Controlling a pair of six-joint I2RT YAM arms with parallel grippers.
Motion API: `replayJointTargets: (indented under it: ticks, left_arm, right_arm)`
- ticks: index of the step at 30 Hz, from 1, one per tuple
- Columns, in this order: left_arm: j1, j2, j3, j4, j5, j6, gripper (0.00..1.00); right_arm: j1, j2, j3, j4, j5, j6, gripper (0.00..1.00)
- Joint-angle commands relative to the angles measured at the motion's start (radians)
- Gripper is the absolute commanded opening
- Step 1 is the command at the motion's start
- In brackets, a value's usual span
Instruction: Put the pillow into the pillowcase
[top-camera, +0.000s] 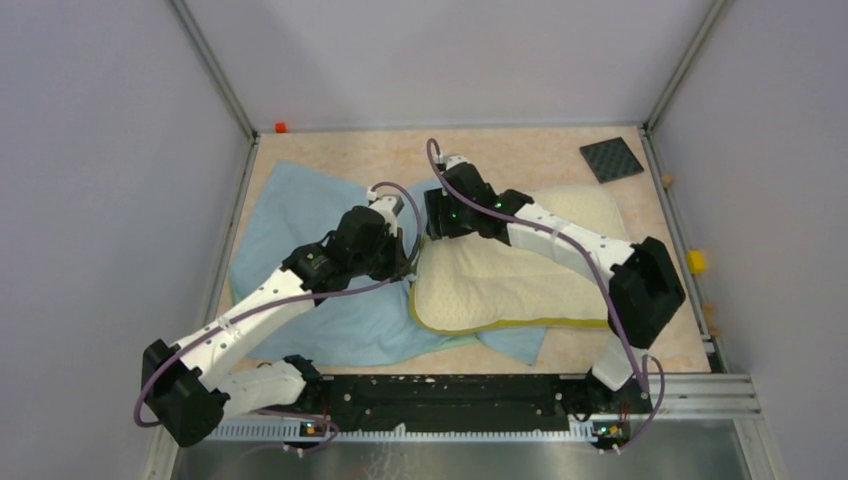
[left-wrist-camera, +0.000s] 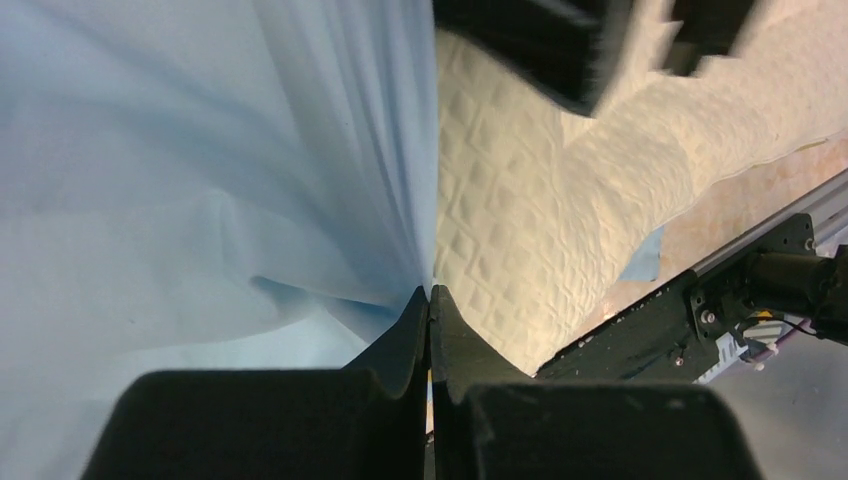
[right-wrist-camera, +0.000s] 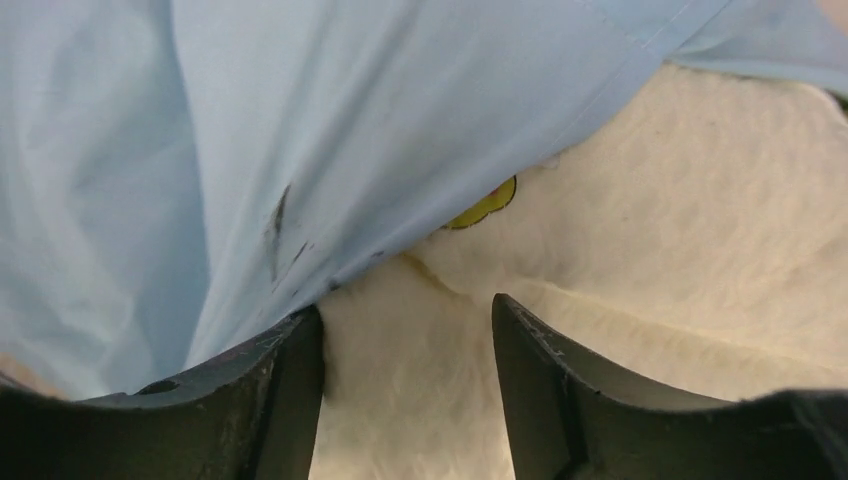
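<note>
1. Looks early in the job: nearly all of the pillow (top-camera: 520, 275) bare on the table (top-camera: 380, 150), only its left end appearing tucked under a lip of the pillowcase (top-camera: 290, 215)
2. Finds the pillowcase spread flat to the left, one part running beneath the pillow's near corner
3. Shows the left gripper (left-wrist-camera: 430, 292) clenched on a fold of blue fabric, just beside the pillow's edge
4. Shows the right gripper (right-wrist-camera: 407, 305) released, jaws apart above the pillow's end, grasping nothing
5. Leaves, at a guess, most of the work: spreading the mouth wider and sliding the pillow fully inside
6. Offers a pale speckled tabletop boxed in by metal rails (top-camera: 212, 68) and grey walls (top-camera: 100, 200), with a black square mat (top-camera: 611, 158) in the far right corner, well apart from the work
</note>
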Motion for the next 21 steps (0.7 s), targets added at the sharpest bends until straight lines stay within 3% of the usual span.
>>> replayJointTargets:
  ticks: [1, 7, 12, 16, 21]
  left_arm:
    - [-0.009, 0.026, 0.007, -0.049, -0.027, -0.051, 0.0]
    - [-0.009, 0.043, 0.011, -0.025, -0.046, -0.074, 0.0]
    - [-0.009, 0.045, 0.009, -0.023, -0.07, -0.101, 0.0]
    - [-0.01, 0.041, 0.006, -0.021, -0.068, -0.111, 0.0]
    - [-0.01, 0.035, 0.012, -0.033, -0.055, -0.108, 0.0]
  right_arm:
    - [0.001, -0.188, 0.015, 0.004, 0.002, 0.011, 0.6]
    - [0.108, -0.357, -0.17, -0.022, 0.045, -0.013, 0.71]
    - [0.281, -0.431, -0.372, 0.063, 0.123, -0.012, 0.75]
    - [0.407, -0.393, -0.452, 0.14, 0.238, 0.005, 0.77]
    - [0.428, -0.261, -0.444, 0.189, 0.358, 0.036, 0.75]
